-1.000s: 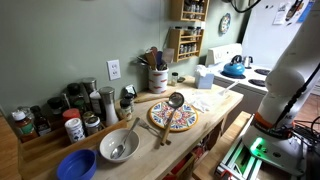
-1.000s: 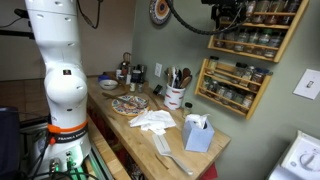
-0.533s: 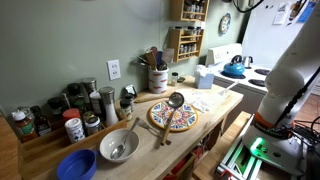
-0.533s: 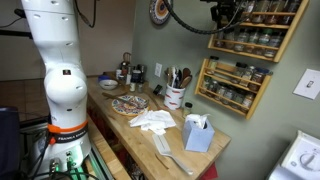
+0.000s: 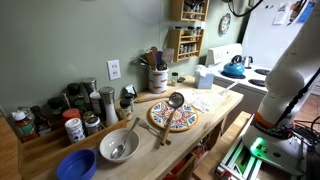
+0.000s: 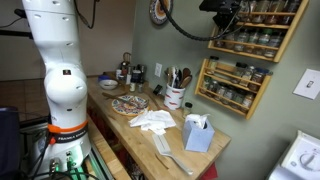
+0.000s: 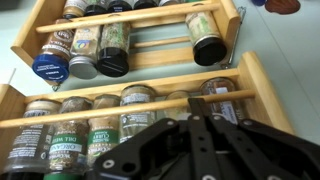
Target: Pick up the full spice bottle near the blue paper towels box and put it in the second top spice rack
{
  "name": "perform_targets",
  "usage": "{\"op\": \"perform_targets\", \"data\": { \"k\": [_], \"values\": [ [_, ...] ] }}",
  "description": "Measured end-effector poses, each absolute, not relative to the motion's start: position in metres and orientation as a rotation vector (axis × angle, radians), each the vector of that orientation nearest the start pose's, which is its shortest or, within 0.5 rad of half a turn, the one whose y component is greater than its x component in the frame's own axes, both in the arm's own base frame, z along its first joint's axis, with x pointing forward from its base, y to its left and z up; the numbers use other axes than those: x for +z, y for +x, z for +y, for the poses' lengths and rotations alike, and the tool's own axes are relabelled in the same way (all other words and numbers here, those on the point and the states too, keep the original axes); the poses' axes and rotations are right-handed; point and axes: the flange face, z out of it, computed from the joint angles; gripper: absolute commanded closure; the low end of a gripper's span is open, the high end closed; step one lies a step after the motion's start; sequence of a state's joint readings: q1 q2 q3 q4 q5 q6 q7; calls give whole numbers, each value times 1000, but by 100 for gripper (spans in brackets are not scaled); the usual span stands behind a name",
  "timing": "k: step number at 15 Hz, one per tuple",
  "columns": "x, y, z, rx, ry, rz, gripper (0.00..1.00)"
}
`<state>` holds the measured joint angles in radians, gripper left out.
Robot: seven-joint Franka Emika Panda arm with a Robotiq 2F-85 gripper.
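My gripper point(image 7: 197, 122) is shut with nothing between its fingers, and hangs just in front of the wooden spice racks. In the wrist view one shelf point(image 7: 130, 60) holds three bottles at its left and a lone dark-capped bottle point(image 7: 205, 38) at its right. Another shelf point(image 7: 120, 110) is filled with a row of bottles behind a dowel. I cannot tell which one is the full spice bottle. In an exterior view the gripper point(image 6: 222, 9) is beside the upper rack point(image 6: 258, 28). The blue paper towels box point(image 6: 198, 134) point(image 5: 204, 77) stands on the counter.
A lower rack point(image 6: 232, 85) hangs on the wall below. On the counter are a utensil crock point(image 5: 157, 78), a patterned plate point(image 5: 173, 118) with a ladle, a white bowl point(image 5: 118, 146), a blue bowl point(image 5: 76, 165), white cloths point(image 6: 152, 121) and several jars point(image 5: 60, 115).
The jaws have closed from wide open to shut, on nothing. The gripper has shifted slightly down beside the upper rack in the exterior view.
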<state>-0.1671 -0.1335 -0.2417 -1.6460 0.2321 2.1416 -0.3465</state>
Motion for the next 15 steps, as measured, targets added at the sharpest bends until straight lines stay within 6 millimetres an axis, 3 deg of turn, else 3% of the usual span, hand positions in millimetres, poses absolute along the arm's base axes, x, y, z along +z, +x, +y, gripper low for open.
{"op": "perform_targets", "data": {
  "k": [4, 15],
  "values": [
    [723, 512, -220, -1084, -2913, 239, 100],
    [738, 509, -226, -1254, -2823, 311, 100]
  ]
}}
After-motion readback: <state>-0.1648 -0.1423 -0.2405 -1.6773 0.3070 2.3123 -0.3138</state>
